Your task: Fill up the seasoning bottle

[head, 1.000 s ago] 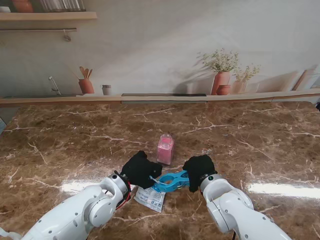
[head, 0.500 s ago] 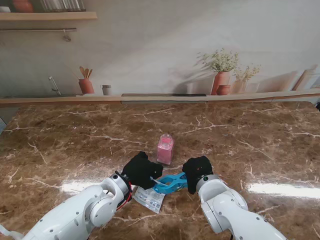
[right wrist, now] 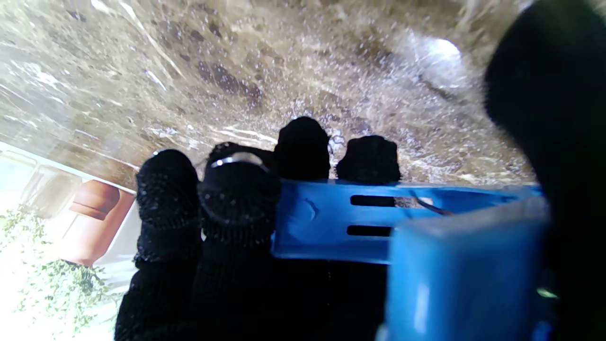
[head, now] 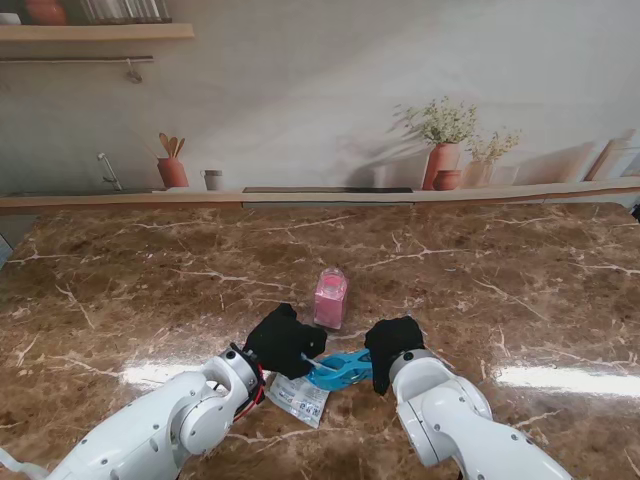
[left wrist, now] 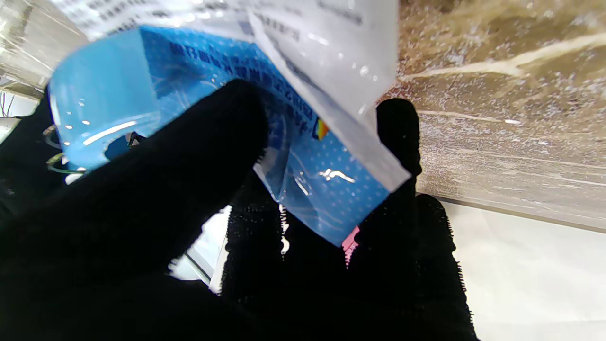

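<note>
The bottle, pink-filled and likely light and tippy, stands just beyond our hands, so we'd grip its sides, while our left hand pinches a limp, slick packet with unreadable print and our right hand clamps a stiff blue clip.

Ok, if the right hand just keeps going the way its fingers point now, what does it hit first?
Probably the left hand. The right hand, shut on the blue clip, points across toward it, the clip spanning the gap to the seasoning packet. The pink bottle sits farther from me, seemingly off that line; depth is unclear.
</note>
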Controlling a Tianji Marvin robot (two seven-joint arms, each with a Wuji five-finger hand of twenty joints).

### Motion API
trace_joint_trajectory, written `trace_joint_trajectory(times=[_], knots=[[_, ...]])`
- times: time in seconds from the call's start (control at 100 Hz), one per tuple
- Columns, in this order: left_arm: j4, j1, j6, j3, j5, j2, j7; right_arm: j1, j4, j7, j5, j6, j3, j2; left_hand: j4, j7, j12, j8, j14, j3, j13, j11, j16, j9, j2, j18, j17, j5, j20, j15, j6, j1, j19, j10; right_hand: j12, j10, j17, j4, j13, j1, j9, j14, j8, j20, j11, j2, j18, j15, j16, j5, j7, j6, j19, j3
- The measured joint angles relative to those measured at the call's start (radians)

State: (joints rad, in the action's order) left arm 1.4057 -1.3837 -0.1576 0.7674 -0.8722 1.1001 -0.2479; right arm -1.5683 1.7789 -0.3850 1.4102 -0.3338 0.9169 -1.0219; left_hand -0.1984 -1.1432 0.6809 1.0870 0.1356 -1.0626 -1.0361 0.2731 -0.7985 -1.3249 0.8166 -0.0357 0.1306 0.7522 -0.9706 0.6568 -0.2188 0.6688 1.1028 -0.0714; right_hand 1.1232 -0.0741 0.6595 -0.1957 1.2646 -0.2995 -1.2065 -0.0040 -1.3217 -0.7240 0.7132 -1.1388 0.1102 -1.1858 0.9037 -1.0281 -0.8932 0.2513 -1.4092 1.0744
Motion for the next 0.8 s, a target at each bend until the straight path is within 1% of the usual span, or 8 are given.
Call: trace_joint_trajectory(times=[0.09,0.31,0.48,0.57,0.66,0.71,0.77,0.8], knots=[[-0.001,0.000,-0.002,-0.002,0.002,0.001,-0.002,0.000,0.011,-0.034,0.001,-0.003,-0.001,0.000,0.000,0.000,0.000,0.000,0.000,0.000,0.000,0.000,0.000,0.000,0.000,0.000,0.000,0.000,0.000,0.000,0.000,0.000,0.000,0.000,0.000,0.005,-0.017,-0.007,-0.018,0.027,0.000,0.007,0.001,0.000,0.000,0.040,-0.004,0.019,0.000,0.003,0.002,-0.008,0.002,-0.034],[-0.001,0.000,-0.001,-0.002,0.005,0.002,-0.005,-0.006,0.022,-0.029,-0.014,-0.014,0.001,0.000,0.000,-0.006,0.000,0.002,0.000,0.000,0.000,0.001,0.000,0.000,0.000,0.000,0.000,0.000,0.000,0.000,0.000,0.000,0.000,0.001,0.000,0.017,-0.027,-0.007,-0.029,0.045,0.000,0.027,0.012,0.000,0.007,0.079,-0.011,0.027,0.000,0.003,0.011,-0.034,0.005,-0.074],[-0.001,-0.001,0.000,-0.004,0.009,0.003,-0.011,-0.006,0.042,-0.083,-0.009,-0.021,0.001,0.000,0.000,-0.011,-0.005,0.002,0.000,0.000,0.000,0.002,0.000,0.000,0.002,0.000,0.000,0.000,0.000,0.000,0.000,0.000,0.000,0.003,-0.017,0.018,-0.028,-0.007,-0.031,0.045,0.006,0.030,0.025,0.000,0.008,0.113,-0.013,0.052,0.000,0.015,0.020,-0.037,0.015,-0.108],[-0.001,-0.001,-0.001,-0.005,0.012,0.005,-0.014,-0.008,0.049,-0.089,-0.007,-0.021,0.004,-0.001,0.000,-0.012,-0.005,0.002,0.000,0.000,0.000,0.006,0.000,0.000,0.002,0.000,0.000,0.000,0.000,0.000,0.000,0.000,0.000,0.004,-0.063,0.024,-0.060,-0.007,-0.092,0.045,0.052,0.035,0.073,0.000,0.008,0.138,-0.015,0.153,-0.036,0.053,0.044,-0.045,0.056,-0.127],[-0.001,-0.001,-0.001,-0.005,0.012,0.006,-0.014,-0.019,0.055,-0.078,-0.006,-0.017,0.014,-0.001,0.000,-0.013,-0.010,0.003,0.000,0.000,0.000,0.009,0.000,0.000,0.002,0.000,0.000,0.000,0.000,0.000,0.000,0.000,0.000,0.004,-0.112,0.033,-0.102,-0.007,-0.160,0.069,0.128,0.052,0.129,0.000,-0.024,0.193,-0.017,0.288,-0.077,0.121,0.107,-0.079,0.119,-0.147],[0.001,-0.002,0.000,-0.005,0.012,0.006,-0.013,-0.028,0.058,-0.066,-0.006,-0.013,0.021,-0.002,0.000,-0.013,-0.010,0.004,0.000,-0.011,0.000,0.009,0.000,0.000,0.002,0.000,0.001,0.000,0.000,0.000,0.000,0.000,0.000,0.004,-0.151,0.035,-0.134,0.008,-0.197,0.078,0.168,0.063,0.163,0.000,-0.057,0.223,-0.017,0.379,-0.111,0.158,0.157,-0.086,0.162,-0.148],[0.002,-0.002,0.001,-0.004,0.012,0.006,-0.011,-0.039,0.065,-0.061,-0.002,-0.003,0.030,-0.002,0.000,-0.013,-0.010,0.004,0.000,-0.012,0.000,0.009,0.000,0.000,0.002,0.000,0.001,0.000,0.000,0.000,0.000,0.000,0.000,0.004,-0.214,0.035,-0.178,0.008,-0.259,0.078,0.224,0.067,0.219,0.000,-0.111,0.269,-0.016,0.506,-0.172,0.220,0.256,-0.090,0.236,-0.150],[0.002,-0.003,0.002,-0.003,0.012,0.006,-0.011,-0.046,0.069,-0.062,0.000,0.005,0.036,-0.002,0.000,-0.013,-0.010,0.004,0.000,-0.012,0.000,0.009,0.000,0.000,0.002,0.000,0.001,0.000,0.000,0.000,0.000,0.000,0.000,0.004,-0.247,0.035,-0.202,0.030,-0.282,0.077,0.251,0.070,0.259,0.000,-0.139,0.292,-0.016,0.578,-0.201,0.249,0.321,-0.097,0.272,-0.158]])
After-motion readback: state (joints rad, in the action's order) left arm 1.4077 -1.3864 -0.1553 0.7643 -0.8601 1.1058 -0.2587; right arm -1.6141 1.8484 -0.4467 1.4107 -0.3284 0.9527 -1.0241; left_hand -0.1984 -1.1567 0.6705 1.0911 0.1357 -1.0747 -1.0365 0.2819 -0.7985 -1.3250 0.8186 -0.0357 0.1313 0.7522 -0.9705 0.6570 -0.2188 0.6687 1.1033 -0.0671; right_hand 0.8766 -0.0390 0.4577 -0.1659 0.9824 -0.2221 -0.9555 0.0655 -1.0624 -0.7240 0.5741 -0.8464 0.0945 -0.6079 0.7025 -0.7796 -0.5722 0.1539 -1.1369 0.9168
